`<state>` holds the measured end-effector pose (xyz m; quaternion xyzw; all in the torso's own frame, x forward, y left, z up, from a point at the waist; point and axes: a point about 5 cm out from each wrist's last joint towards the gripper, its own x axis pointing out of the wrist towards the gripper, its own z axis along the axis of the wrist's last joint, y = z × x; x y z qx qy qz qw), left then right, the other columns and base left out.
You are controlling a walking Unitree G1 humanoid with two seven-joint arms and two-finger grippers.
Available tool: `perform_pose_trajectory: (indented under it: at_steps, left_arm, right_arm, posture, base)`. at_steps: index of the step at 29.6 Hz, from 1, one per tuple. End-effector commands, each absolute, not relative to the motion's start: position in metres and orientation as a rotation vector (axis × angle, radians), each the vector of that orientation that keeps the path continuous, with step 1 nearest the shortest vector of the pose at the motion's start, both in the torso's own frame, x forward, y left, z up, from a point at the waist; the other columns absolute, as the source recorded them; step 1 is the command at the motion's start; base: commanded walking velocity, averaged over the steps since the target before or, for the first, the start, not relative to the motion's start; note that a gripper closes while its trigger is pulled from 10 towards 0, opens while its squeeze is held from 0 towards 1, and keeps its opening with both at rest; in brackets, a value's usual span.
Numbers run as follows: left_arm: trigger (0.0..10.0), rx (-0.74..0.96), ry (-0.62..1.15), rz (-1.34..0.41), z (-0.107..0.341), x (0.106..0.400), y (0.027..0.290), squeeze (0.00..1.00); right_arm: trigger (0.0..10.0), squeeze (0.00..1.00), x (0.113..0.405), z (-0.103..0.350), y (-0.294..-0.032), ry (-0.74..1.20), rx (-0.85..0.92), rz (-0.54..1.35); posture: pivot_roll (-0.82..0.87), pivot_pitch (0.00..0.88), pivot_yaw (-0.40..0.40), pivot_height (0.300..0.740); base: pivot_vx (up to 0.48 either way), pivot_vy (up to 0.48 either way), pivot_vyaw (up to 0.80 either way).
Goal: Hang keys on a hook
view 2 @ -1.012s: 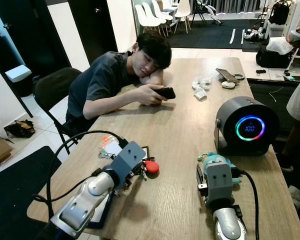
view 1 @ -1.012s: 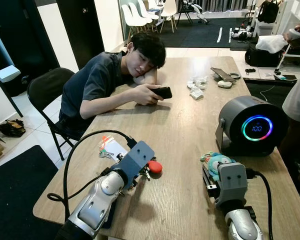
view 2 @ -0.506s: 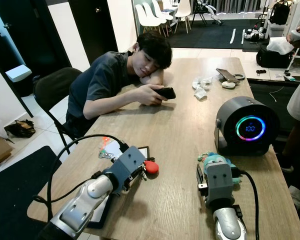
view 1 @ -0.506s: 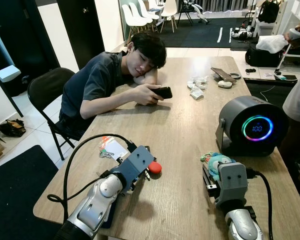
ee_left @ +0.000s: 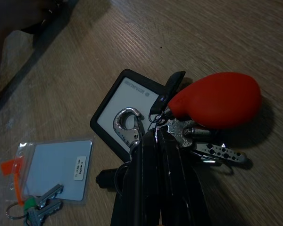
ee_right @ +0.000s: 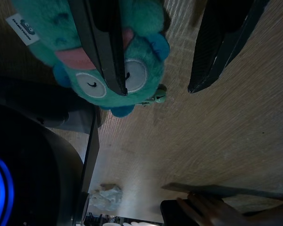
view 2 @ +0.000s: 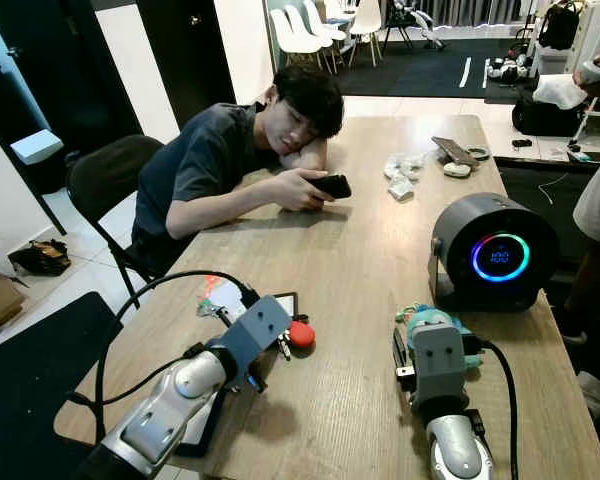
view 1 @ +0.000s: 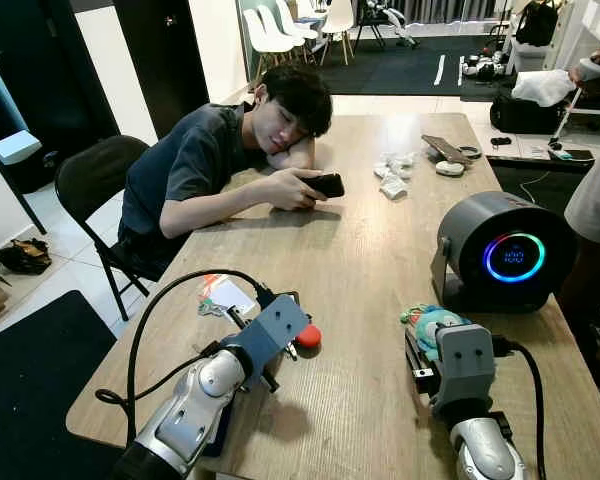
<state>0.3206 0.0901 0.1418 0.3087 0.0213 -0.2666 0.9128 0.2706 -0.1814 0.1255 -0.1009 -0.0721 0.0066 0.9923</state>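
Our left hand (ee_left: 155,141) has its fingers closed at the metal ring of the keys (ee_left: 198,141), which lie on the tabletop (view 1: 380,240) beside the red fob (ee_left: 217,100). We judge them light, loose and jangly: grip the ring.

- Silver, rounded left arm (view 1: 195,405) with blue-grey wrist housing and looping black cable (view 1: 160,300).
- Matching right arm (view 1: 478,445), grey wrist block.

Wooden table (view 1: 360,260), key bunch (ee_left: 198,136) at the left pincer (ee_left: 155,141), bagged keys (ee_left: 47,179) beside it, plush toy (view 1: 435,325) by the right pincer (view 1: 420,365), round speaker (view 1: 500,250) beyond
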Motion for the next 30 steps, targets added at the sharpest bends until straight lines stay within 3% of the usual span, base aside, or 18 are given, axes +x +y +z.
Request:
perform_pose_trajectory:
  at_steps: [1,2,5,6,10,11,27,28,29,30]
  left_arm:
    - [0.4,0.672,0.076,-0.555,0.132,0.318,0.098,0.0]
    - [10.0,0.664,0.065,-0.554,0.136,0.317,0.099,0.11]
    - [10.0,0.657,0.051,-0.565,0.14,0.316,0.099,0.11]
    - [10.0,0.671,0.034,-0.571,0.143,0.316,0.1,1.0]
    - [10.0,0.721,-0.008,-0.574,0.151,0.316,0.104,1.0]
    - [10.0,0.724,-0.01,-0.574,0.153,0.316,0.105,0.0]
    - [10.0,0.86,-0.006,-0.603,0.14,0.323,0.1,0.0]
    - [10.0,0.855,-0.005,-0.6,0.14,0.323,0.102,0.48]
    - [10.0,0.851,-0.005,-0.598,0.141,0.324,0.103,0.48]
    - [10.0,0.833,-0.003,-0.597,0.143,0.324,0.105,1.0]
  right_arm:
    - [10.0,0.0,0.269,0.119,-0.178,-0.125,-0.195,0.026]
    - [10.0,0.0,0.269,0.119,-0.178,-0.125,-0.194,0.025]
    - [10.0,0.0,0.269,0.119,-0.178,-0.125,-0.195,0.024]
    - [10.0,0.0,0.269,0.119,-0.178,-0.125,-0.195,0.024]
    - [10.0,0.0,0.269,0.12,-0.178,-0.125,-0.195,0.025]
    - [10.0,0.0,0.269,0.119,-0.178,-0.125,-0.194,0.026]
    - [10.0,0.0,0.268,0.12,-0.178,-0.126,-0.194,0.023]
    - [10.0,0.0,0.267,0.119,-0.178,-0.125,-0.194,0.021]
    - [10.0,0.0,0.267,0.119,-0.179,-0.124,-0.195,0.019]
    - [10.0,0.0,0.267,0.119,-0.179,-0.124,-0.195,0.017]
  posture:
    - [-0.01,0.144,0.117,0.74]
    - [-0.01,0.144,0.117,0.74]
    - [-0.01,0.145,0.116,0.74]
    - [-0.01,0.145,0.115,0.74]
    - [-0.01,0.145,0.114,0.74]
    - [-0.01,0.145,0.113,0.74]
    - [-0.02,0.15,0.121,0.74]
    - [-0.02,0.15,0.122,0.74]
    - [-0.02,0.151,0.122,0.74]
    - [-0.02,0.15,0.122,0.74]
  base:
    - [0.0,0.0,0.0]
    - [0.0,0.0,0.0]
    - [0.0,0.0,0.0]
    - [0.0,0.0,0.0]
    - [0.0,0.0,0.0]
    - [0.0,0.0,0.0]
    - [0.0,0.0,0.0]
    - [0.0,0.0,0.0]
    - [0.0,0.0,0.0]
    - [0.0,0.0,0.0]
